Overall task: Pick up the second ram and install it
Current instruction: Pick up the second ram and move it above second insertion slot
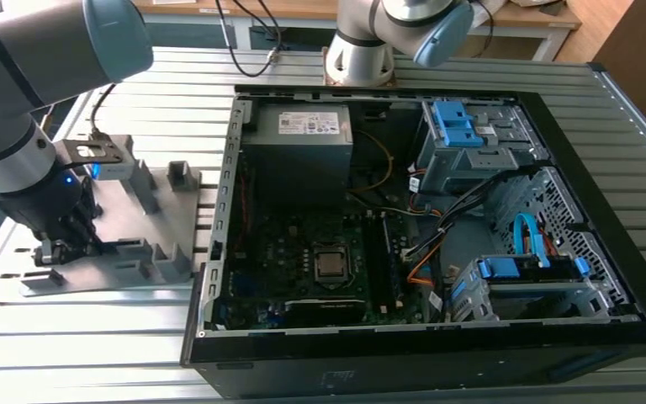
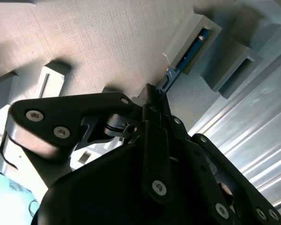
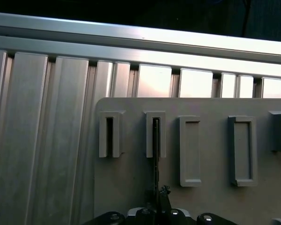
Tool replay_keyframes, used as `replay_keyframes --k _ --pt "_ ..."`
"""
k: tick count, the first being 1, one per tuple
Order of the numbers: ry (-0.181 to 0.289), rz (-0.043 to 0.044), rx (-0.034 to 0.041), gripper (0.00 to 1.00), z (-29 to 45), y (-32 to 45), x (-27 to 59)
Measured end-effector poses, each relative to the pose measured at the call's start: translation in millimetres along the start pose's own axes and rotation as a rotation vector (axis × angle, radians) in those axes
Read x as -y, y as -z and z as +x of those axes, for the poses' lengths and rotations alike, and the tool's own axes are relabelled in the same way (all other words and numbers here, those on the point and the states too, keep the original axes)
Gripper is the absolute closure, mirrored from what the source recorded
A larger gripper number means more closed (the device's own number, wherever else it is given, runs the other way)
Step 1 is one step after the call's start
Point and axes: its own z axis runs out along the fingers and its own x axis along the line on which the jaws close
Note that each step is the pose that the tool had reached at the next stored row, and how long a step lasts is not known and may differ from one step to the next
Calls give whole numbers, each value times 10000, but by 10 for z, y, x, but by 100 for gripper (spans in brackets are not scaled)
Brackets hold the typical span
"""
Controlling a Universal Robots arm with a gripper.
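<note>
In the exterior view my gripper (image 1: 60, 250) is low over the grey holder tray (image 1: 172, 210), at the exterior view's left of the open computer case (image 1: 413, 219). The second ram (image 2: 185, 58) is a thin dark strip standing on edge. Its far end sits in a grey U-shaped rib (image 2: 196, 35) of the tray. My gripper (image 2: 154, 96) is shut on its near end. In the first wrist view the ram (image 3: 155, 159) appears edge-on, running from the second slot (image 3: 155, 133) to my gripper (image 3: 158, 199). The motherboard (image 1: 300, 244) with its CPU socket (image 1: 329, 263) lies inside the case.
The case holds a power supply (image 1: 297, 151), blue drive cages (image 1: 463, 126) and loose cables (image 1: 447, 219). Another arm's base (image 1: 362, 50) stands behind the case. The tray has more upright ribs (image 3: 189, 150) beside the ram. All of it rests on a slatted metal table (image 1: 76, 337).
</note>
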Motion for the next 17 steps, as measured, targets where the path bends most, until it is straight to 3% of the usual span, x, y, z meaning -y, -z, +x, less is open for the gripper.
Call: replay_keyframes --k 13,17 --pt "-4 8 100 86 0 0 0" --pt "-523 30 110 86 0 -1 0"
